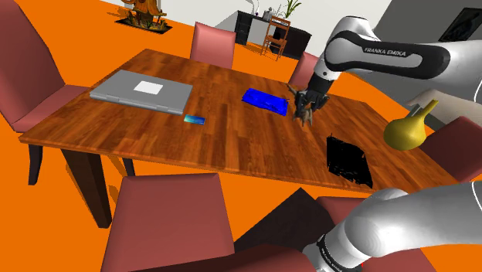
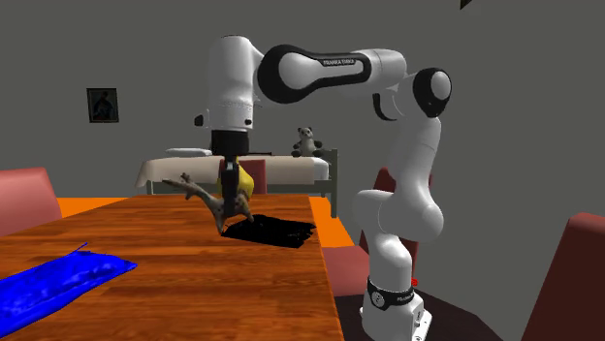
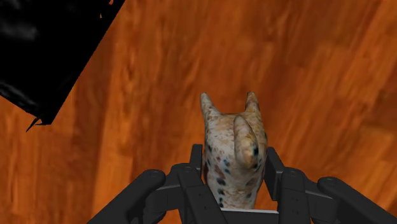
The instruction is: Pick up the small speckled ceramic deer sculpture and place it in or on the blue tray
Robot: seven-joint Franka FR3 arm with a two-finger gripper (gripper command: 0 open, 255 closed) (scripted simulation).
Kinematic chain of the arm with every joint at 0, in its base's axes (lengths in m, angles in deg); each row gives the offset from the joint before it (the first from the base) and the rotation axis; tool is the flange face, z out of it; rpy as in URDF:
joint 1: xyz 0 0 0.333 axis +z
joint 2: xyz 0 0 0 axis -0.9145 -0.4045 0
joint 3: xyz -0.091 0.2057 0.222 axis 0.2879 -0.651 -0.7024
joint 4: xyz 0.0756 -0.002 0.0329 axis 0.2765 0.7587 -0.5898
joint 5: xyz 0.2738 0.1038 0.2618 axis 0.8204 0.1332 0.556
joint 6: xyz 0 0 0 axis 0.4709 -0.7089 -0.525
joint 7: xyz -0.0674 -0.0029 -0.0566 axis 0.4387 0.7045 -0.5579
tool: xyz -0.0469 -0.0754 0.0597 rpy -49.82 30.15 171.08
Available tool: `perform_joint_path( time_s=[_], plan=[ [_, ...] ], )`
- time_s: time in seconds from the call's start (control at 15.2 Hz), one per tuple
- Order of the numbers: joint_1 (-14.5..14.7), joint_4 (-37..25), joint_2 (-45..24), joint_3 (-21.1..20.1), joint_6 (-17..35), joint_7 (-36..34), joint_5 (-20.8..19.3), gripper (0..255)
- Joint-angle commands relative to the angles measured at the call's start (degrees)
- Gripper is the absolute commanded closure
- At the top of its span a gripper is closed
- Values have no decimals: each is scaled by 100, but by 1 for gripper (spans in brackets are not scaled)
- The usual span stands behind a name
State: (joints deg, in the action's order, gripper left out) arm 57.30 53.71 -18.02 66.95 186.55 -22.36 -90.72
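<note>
Plainly, "FRANKA EMIKA" lettering [image 1: 390,52] on the white arm [image 1: 432,63], hand [image 3: 235,159] clamped around the speckled deer [image 3: 232,137] over the wooden table [image 1: 232,131].

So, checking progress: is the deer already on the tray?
No, the gripper clasps the deer over the bare table, apart from the tray.

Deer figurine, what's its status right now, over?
Gripper shut on speckled deer. Deer close to blue tray, not yet on it. Nothing seen between them.

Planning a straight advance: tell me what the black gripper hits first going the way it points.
Likely the brown wooden tabletop; the speckled tan deer figure clasped in the gripper would touch down first.
</note>
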Motion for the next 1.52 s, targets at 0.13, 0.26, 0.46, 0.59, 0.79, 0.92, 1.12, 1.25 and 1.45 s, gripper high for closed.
perform_joint_path(
  time_s=[0.13, 0.26, 0.46, 0.59, 0.79, 0.92, 1.12, 1.25, 1.45],
  plan=[
    [51, -851, -999, 166, 155, 197, 130, 255],
    [59, -1287, -1469, 243, 187, 311, 220, 255],
    [48, -2000, -2181, 345, 174, 491, 386, 255],
    [21, -2521, -2665, 400, 124, 612, 514, 255],
    [-57, -3388, -3412, 460, -20, 788, 726, 255],
    [-137, -4038, -3934, 483, -168, 895, 876, 255],
    [-313, -5172, -4776, 483, -486, 1027, 1102, 255],
    [-472, -6096, -5411, 463, -788, 1087, 1253, 255],
    [-830, -8118, -6677, 385, -1546, 1107, 1493, 255]
  ],
)
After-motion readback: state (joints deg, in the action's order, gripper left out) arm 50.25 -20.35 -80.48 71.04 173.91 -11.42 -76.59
